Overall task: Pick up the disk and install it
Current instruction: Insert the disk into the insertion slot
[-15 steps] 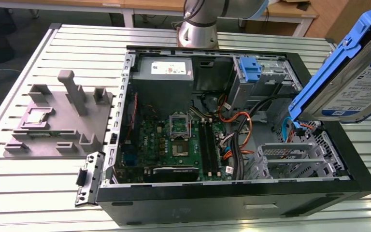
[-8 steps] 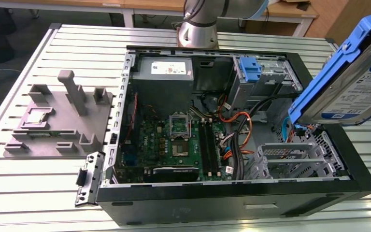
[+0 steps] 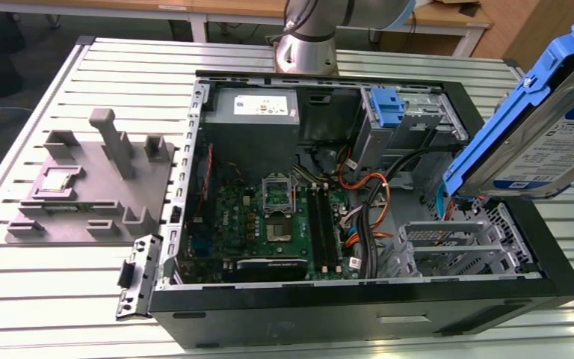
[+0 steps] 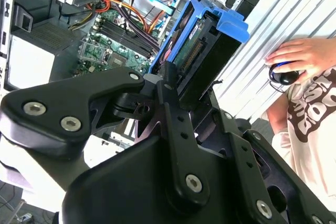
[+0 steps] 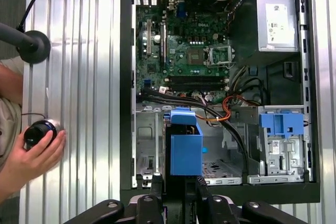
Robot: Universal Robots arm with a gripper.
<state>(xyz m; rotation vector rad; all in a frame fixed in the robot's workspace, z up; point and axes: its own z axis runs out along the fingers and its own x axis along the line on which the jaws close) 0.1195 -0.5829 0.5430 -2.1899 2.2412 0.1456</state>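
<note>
Exterior view: a slatted metal counter carries an open black computer case lying on its side, with its inside facing up. On the exterior view's left, just beside the case, a grey moulded fixture with upright posts sits on the counter. Inside the case, a grey power-supply box lies at the far end. The green motherboard fills the middle, and orange and black cables run past it toward the exterior view's right. A fixed blue-handled drive bay stands at the far right corner, and a bare metal cage sits nearer.

The disk is lifted clear of the counter on the exterior view's right. It is tilted on edge, its white-and-blue label showing inside the blue bracket. In the first wrist view the disk hangs over the case beside the cage.

In the second wrist view the tool is clamped on the disk, one black finger on each side.

A person's hand rests on the counter outside the case, on a small round black device.
</note>
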